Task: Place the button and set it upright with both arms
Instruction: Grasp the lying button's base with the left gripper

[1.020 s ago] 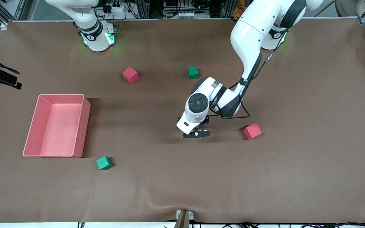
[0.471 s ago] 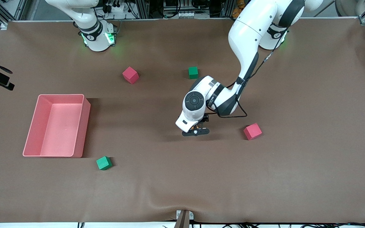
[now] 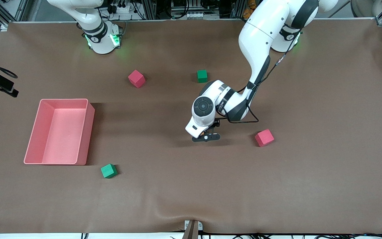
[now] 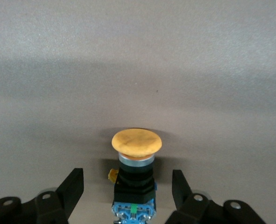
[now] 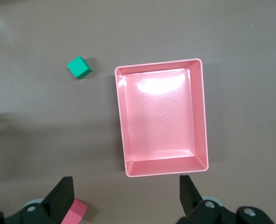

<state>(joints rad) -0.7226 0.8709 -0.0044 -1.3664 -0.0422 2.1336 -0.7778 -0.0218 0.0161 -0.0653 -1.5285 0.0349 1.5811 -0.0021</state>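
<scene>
- Your left gripper (image 4: 127,196) is low at mid-table, jaws apart, straddling the button (image 4: 136,161) without touching it.
- Close evenly on the black body, not the orange cap.
- The right gripper (image 5: 123,198), spread wide and empty, waits over the pink bin (image 5: 201,116).

left claw (image 3: 206,137) narrower around the button (image 4: 136,158), fingers not yet touching it

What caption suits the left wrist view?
Orange-capped button on the brown table, between the left gripper's open fingers.
</scene>
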